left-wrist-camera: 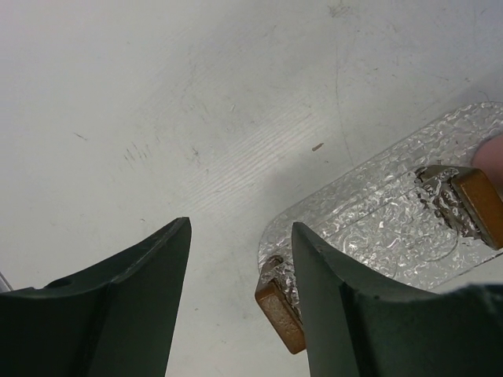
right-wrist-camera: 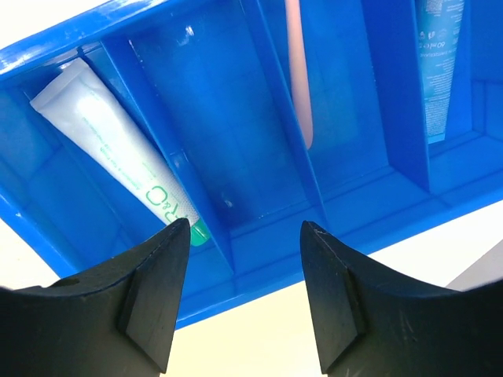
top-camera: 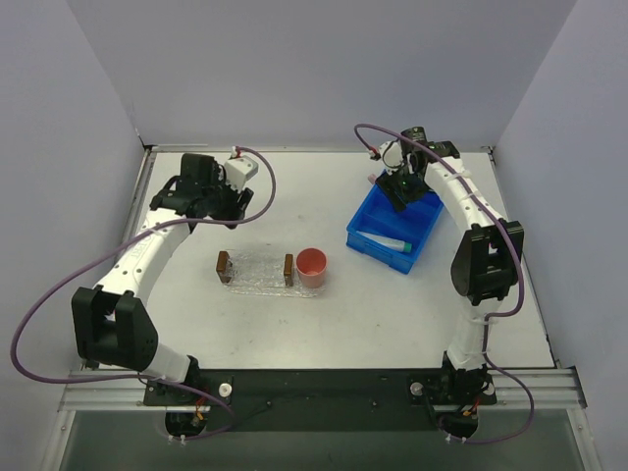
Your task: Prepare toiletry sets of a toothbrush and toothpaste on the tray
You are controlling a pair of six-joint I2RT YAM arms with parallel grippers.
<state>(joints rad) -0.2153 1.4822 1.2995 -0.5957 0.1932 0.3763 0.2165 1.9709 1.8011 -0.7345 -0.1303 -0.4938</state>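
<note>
The toothbrush (right-wrist-camera: 299, 71) lies in a middle compartment of the blue bin (right-wrist-camera: 236, 243), between a whitish toothpaste tube (right-wrist-camera: 110, 141) and a light blue tube (right-wrist-camera: 436, 71), each in its own compartment. The right gripper (right-wrist-camera: 245, 263) hovers over the bin, jaws apart and empty. The tray (top-camera: 257, 277) (a brown block (top-camera: 224, 266) at each end) lies just beside the pink cup (top-camera: 312, 267). The left gripper (left-wrist-camera: 240, 263) hangs near its left end, jaws apart.

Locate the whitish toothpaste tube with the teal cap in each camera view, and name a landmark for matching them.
Top external: the whitish toothpaste tube lies right of centre, in the near compartment of the blue divided plastic bin.
Left wrist: not in it.
Right wrist: the tube lies upper left, in the bin's leftmost compartment.
Shared landmark: the blue bin, in top and right wrist views.
</note>
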